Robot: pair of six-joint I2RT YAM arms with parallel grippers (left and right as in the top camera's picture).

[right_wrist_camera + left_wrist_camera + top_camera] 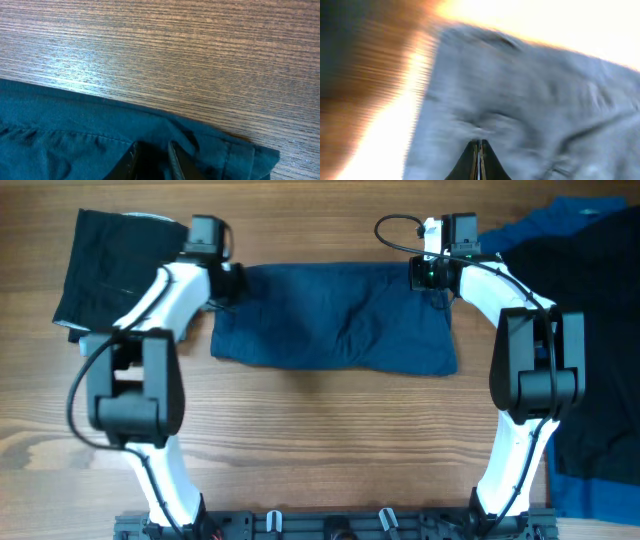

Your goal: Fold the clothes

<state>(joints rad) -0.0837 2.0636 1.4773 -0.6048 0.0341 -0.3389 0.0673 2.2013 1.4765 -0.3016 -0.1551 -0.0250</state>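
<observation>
Tabletop of brown grained wood (320, 430), bearing every item we list here. Item one, heap of bright blue and black soft clothes (590, 340): it lies unfolded at the right end of the table, beside the right arm. Item two, dark navy cloth garment (340, 320): it sits mid-table between the two arms, laid out as a wide flat rectangle and rumpled across its middle. Item three, folded black cloth garment (115, 265): it rests at the far left, just beside the left arm's wrist. Item four, left gripper (232, 280): it is at the navy garment's far left corner with its jaws pressed together. Its wrist view is too blurred for us to tell whether any cloth sits between them. Item five, right gripper (152, 155): it is at the far right corner with its jaws narrow. We judge them still slightly open at the hem, which bunches up around the fingers. Handling note: we take the step in hand to be folding the far edge over toward the near edge. To do it well, we would raise both corners together and level, keeping the hem taut between them. We would carry it across without dragging the layer beneath, then lay edge on edge before letting go. The left pinch is our doubt, because if only one corner rises the fold will skew.
</observation>
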